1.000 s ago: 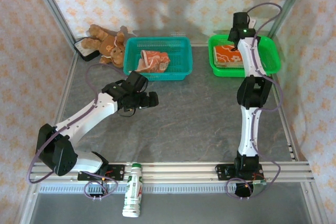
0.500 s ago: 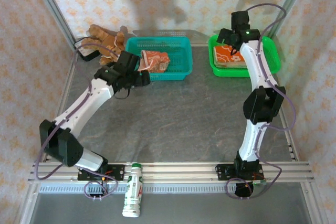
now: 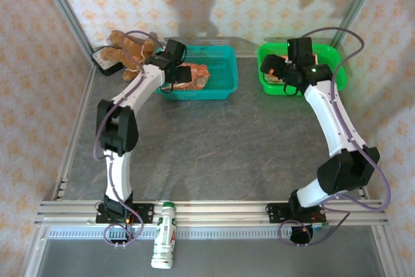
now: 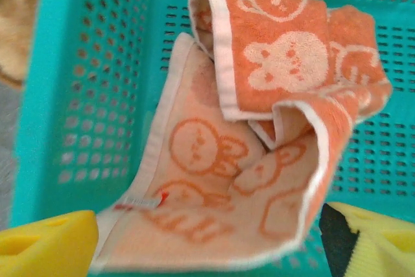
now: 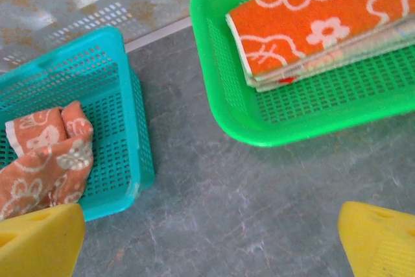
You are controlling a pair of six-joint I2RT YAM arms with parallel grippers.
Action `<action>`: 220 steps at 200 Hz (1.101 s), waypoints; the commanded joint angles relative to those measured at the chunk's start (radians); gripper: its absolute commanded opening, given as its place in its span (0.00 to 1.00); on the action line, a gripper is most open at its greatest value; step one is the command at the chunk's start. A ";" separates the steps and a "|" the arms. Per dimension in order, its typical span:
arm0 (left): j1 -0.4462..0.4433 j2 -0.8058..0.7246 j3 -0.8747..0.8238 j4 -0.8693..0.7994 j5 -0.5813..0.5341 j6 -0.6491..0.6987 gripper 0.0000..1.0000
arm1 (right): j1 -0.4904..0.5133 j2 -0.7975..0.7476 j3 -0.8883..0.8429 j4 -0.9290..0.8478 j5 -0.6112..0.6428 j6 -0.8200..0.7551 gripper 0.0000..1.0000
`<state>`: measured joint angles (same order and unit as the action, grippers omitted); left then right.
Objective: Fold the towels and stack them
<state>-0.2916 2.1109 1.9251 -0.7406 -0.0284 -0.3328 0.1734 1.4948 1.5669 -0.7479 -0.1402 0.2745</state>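
A brown teddy bear (image 3: pixel 128 53) lies just to the left of the left end effector (image 4: pixel 207 251), outside the wall of a teal basket (image 3: pixel 224 81). That end effector hangs over the left part of the basket with its yellow fingers (image 4: pixel 45 246) spread wide. Directly below and ahead of it a crumpled orange towel (image 4: pixel 259 141) with white rabbit prints lies on the basket floor, its lower edge between the two fingers; whether they touch the cloth cannot be told. A plastic bottle (image 3: pixel 165 237) lies well behind this end effector, at the near edge of the grey bench (image 3: pixel 227 154). The right end effector (image 5: pixel 207 244) hovers above bare bench with its fingers (image 5: pixel 379 241) also spread wide and nothing between them. Ahead of it and to its right stands a green basket (image 5: pixel 220 95) holding a neat stack of folded towels (image 5: pixel 305 24), the top one orange with white flowers.
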 commanded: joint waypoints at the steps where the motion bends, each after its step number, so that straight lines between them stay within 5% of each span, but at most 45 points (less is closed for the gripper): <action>1: 0.002 0.078 0.115 -0.034 0.056 0.058 0.95 | 0.000 -0.062 -0.062 0.026 -0.007 0.032 0.99; 46: -0.006 0.239 0.215 -0.044 0.153 0.047 0.99 | -0.001 -0.108 -0.118 0.002 0.027 0.053 0.99; 62: -0.006 0.295 0.263 -0.077 0.137 0.049 0.92 | -0.002 -0.116 -0.123 -0.005 0.022 0.062 0.99; 95: -0.004 0.326 0.328 -0.128 0.121 0.057 0.14 | 0.000 -0.119 -0.125 -0.018 0.000 0.081 0.99; 105: -0.004 0.298 0.330 -0.129 0.119 0.057 0.00 | 0.000 -0.126 -0.135 -0.011 -0.005 0.087 0.99; 220: -0.041 -0.194 0.396 -0.232 0.152 -0.053 0.00 | 0.026 -0.082 -0.218 0.148 -0.113 0.124 0.99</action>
<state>-0.2985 2.0018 2.2993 -0.8829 0.1066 -0.3424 0.1940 1.3911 1.3537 -0.6468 -0.2371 0.3927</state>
